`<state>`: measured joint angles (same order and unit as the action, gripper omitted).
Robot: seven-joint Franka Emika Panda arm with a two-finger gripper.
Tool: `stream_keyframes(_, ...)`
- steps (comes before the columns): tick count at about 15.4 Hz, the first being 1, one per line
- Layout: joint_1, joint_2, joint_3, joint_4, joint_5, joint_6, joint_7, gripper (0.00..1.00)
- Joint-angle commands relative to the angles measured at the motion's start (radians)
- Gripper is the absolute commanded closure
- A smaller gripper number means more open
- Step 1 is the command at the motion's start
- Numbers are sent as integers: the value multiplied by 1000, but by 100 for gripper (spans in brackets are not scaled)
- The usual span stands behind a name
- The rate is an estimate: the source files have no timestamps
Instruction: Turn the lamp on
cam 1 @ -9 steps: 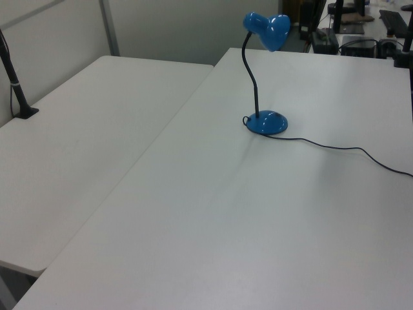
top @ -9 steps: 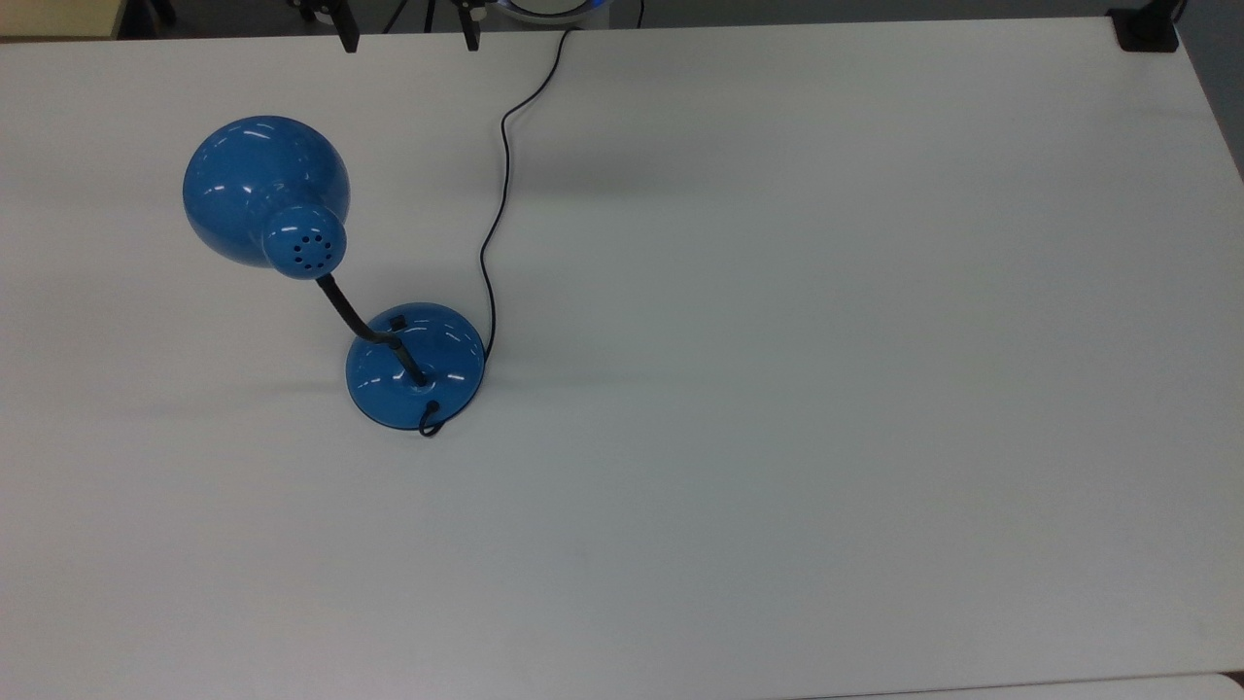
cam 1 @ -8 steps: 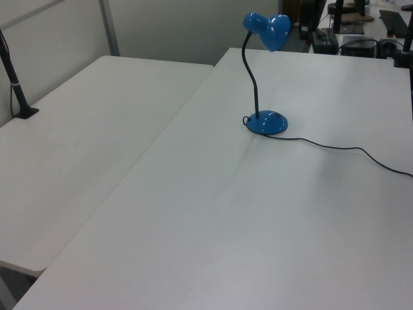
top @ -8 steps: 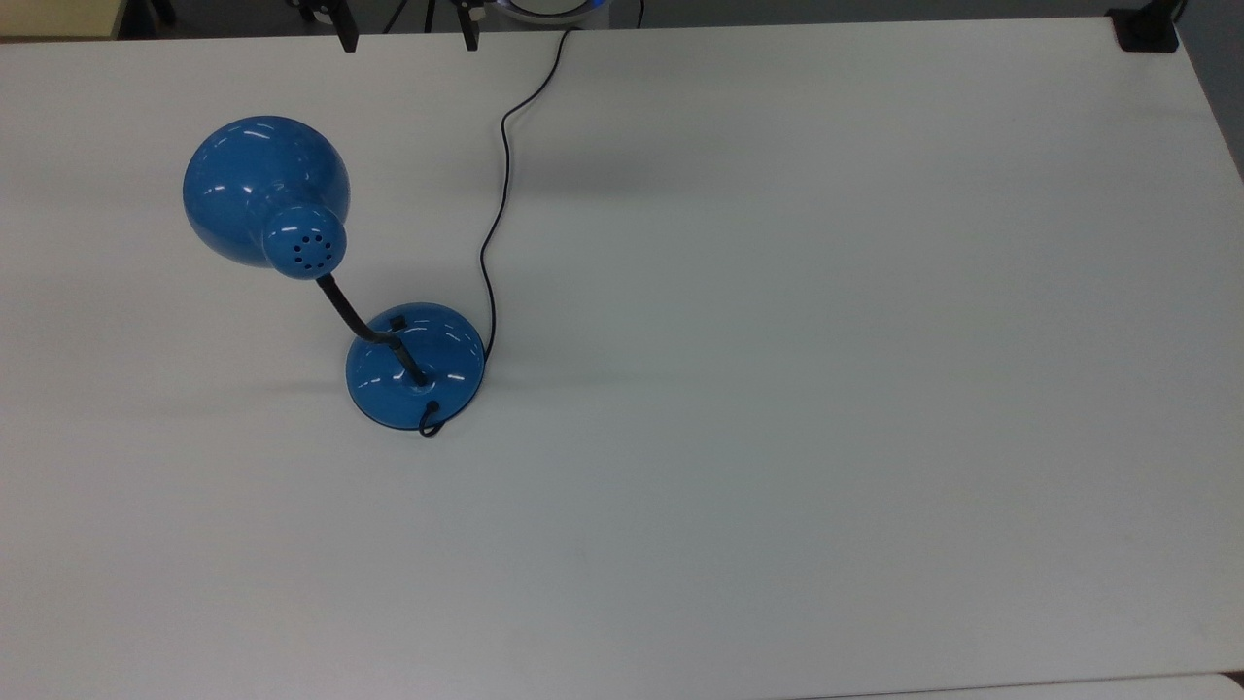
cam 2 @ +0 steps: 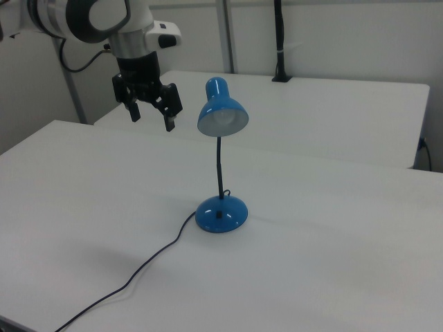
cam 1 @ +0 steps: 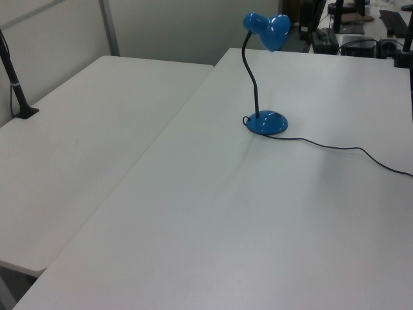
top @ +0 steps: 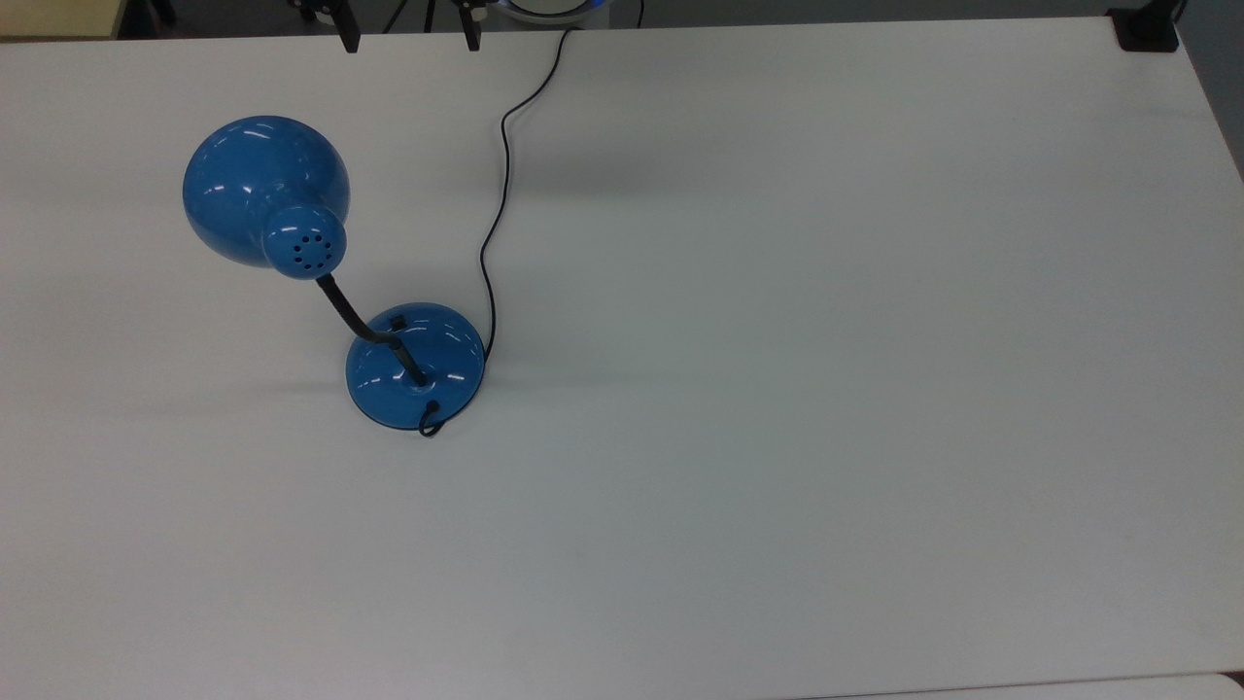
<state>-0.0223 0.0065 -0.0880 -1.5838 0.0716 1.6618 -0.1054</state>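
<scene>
Your gripper [cam 2: 151,114] hangs in the air with its fingers [cam 2: 169,117] spread apart, holding nothing. The lamp [cam 2: 221,166] stands upright on the white table [cam 2: 332,277], below the fingertips and off to the right view's right; its dome shade [cam 2: 222,114] sits just beside the fingers at about their height. The round base [top: 416,366] carries a small black switch [top: 397,320], and the cord [top: 496,224] trails away across the table.

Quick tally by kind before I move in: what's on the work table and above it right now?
Lamps: 1, the blue lamp, unlit
Power cords: 1, the black cord trailing from the base
Grippers: 1, the gripper, open, hanging in the air apart from the shade
Total: 3
</scene>
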Motion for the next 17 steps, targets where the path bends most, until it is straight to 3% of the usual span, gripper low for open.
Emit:
stream_keyframes(1, 5, -17, -1, -22, -15, 12, -3, 0)
stream_keyframes(6, 2, -20, -1, -25, -13, 3, -28, 0)
stream_keyframes(11, -27, -28, -6, -27, -21, -100, -396, 0)
stream_keyframes(13, -27, -25, -6, -47, -61, -123, -415, 0)
stream_keyframes(15, -28, -30, -1, -123, -98, -102, -428, 0)
stream_keyframes(17, -39, -37, -1, -215, -101, 36, -427, 21)
